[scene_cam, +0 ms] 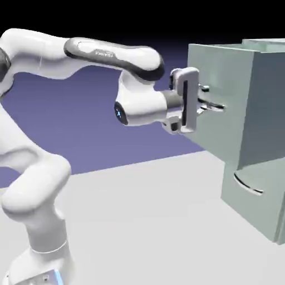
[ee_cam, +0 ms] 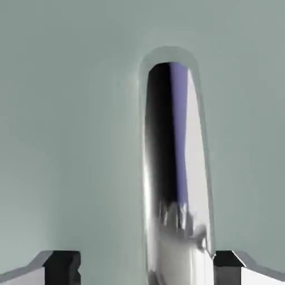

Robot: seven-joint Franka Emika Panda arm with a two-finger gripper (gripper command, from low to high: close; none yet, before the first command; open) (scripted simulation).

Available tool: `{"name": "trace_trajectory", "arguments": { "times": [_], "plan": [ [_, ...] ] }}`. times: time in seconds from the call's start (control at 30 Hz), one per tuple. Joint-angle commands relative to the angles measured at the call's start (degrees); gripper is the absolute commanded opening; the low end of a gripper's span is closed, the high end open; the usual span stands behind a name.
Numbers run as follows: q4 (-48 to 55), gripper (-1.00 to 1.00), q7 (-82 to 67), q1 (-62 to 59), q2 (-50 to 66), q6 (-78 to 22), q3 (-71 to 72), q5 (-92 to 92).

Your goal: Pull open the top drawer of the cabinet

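The top drawer [scene_cam: 229, 142] stands out from the cabinet [scene_cam: 274, 183], its flat front well ahead of the lower drawer's front. My gripper [scene_cam: 213, 98] reaches level onto that front at the handle. In the hand view the drawer front [ee_cam: 67, 111] fills the picture. The silver handle [ee_cam: 178, 167] runs up from between my fingertips [ee_cam: 62, 268]. It lies against the right fingertip, with a clear gap to the left one. My gripper [ee_cam: 146, 270] is open around the handle, not clamped on it.
The lower drawer [scene_cam: 245, 209] sits closed below, with its own curved silver handle [scene_cam: 247, 186]. The white arm [scene_cam: 100, 55] arches in from the exterior view's left over the pale table [scene_cam: 145, 222].
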Motion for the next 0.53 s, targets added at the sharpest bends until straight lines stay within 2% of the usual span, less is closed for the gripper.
{"name": "trace_trajectory", "arguments": {
  "times": [0.0, 0.13, 0.33, 0.5],
  "plan": [
    [0.2, -1.00, -2.5, 1.7, 0.7, 0.7, -1.7, 0.9],
    [-2.5, -1.00, -9.3, 10.0, -1.8, 3.6, -9.3, 3.6],
    [-11.2, -1.00, -6.9, 15.5, -14.2, 7.8, -13.6, 0.8],
    [-14.0, -1.00, 1.8, 8.9, -22.1, 6.7, -8.1, -2.1]
  ]
}}
